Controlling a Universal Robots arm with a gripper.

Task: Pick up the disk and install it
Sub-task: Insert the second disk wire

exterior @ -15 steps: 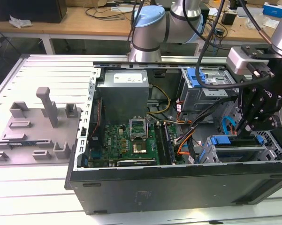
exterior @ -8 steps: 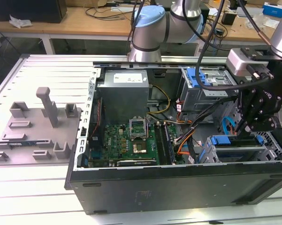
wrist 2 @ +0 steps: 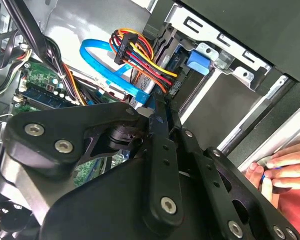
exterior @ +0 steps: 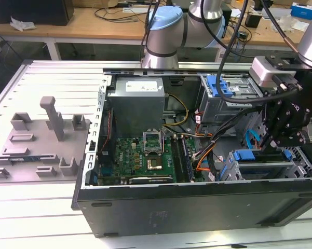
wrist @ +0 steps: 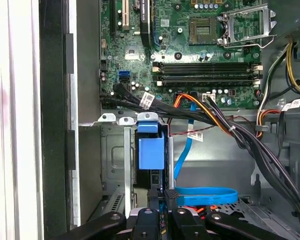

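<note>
The disk (exterior: 262, 167), a silver slab in a bright blue bracket, stands on edge in the drive bay at the front corner of the open computer case (exterior: 197, 205), on the exterior view's right. My black gripper (exterior: 274, 141) hangs directly over it. In the first wrist view the fingers (wrist: 172, 199) are pressed together on a thin blue-edged strip of the disk (wrist: 162, 204), above the bay's slot. A small blue latch (wrist: 152, 150) sits on the bay's metal frame just beyond. The second wrist view shows the gripper (wrist 2: 162, 117) pointing into the same bay.
A blue flat cable (wrist: 204, 194) and bundles of black, orange and yellow wires (wrist: 224, 125) run close beside the bay. The motherboard (exterior: 145, 158) and grey power supply (exterior: 137, 101) fill the case's other half. A person's hand (wrist 2: 284, 162) rests at the case edge. Grey fixtures (exterior: 41, 140) lie on the table.
</note>
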